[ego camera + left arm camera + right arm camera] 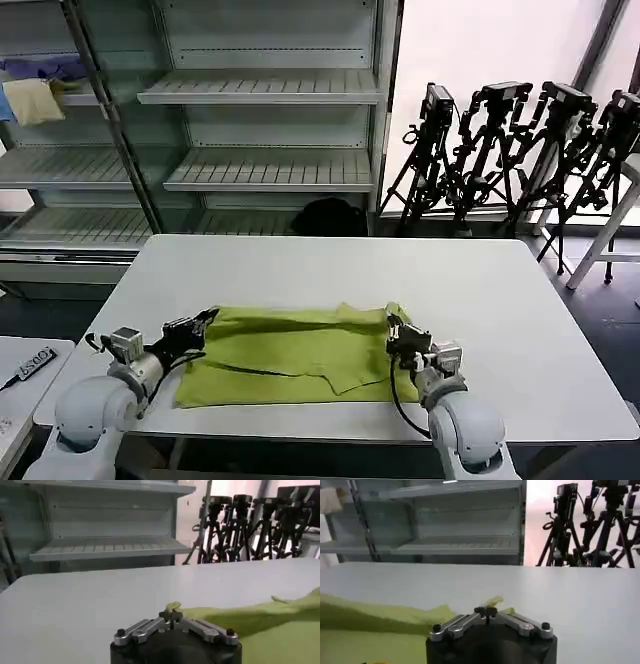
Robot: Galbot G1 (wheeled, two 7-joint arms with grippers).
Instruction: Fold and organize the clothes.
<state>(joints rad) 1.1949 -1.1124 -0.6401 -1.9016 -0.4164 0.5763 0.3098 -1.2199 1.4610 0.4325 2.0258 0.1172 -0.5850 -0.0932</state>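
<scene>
A lime T-shirt of soft, matte fabric lies on the near half of a smooth white table with its far edge held up by two pincers, folded into a rough wide rectangle. Its surface carries shallow creases, and an upper layer ends in a jagged edge that dips to a point near the front middle. The far edge runs almost straight, with a small raised bump of cloth near the right end.

The left pincer sits at the shirt's far left corner. In the left wrist view its two metal fingers meet at the tips, closed onto a little peak of green cloth that sticks up between them; the shirt spreads away over the table beside it. The fingers are bare silvery links with dark screws, on a black round body.

The right pincer sits at the shirt's far right corner. In the right wrist view its fingers likewise come together at the tips, with a small tuft of green cloth rising just behind them, pinched there as far as can be told; the shirt trails off to one side across the table.

Behind the table stand pale shelves with ribbed boards, and a row of black tripods against a bright wall.
</scene>
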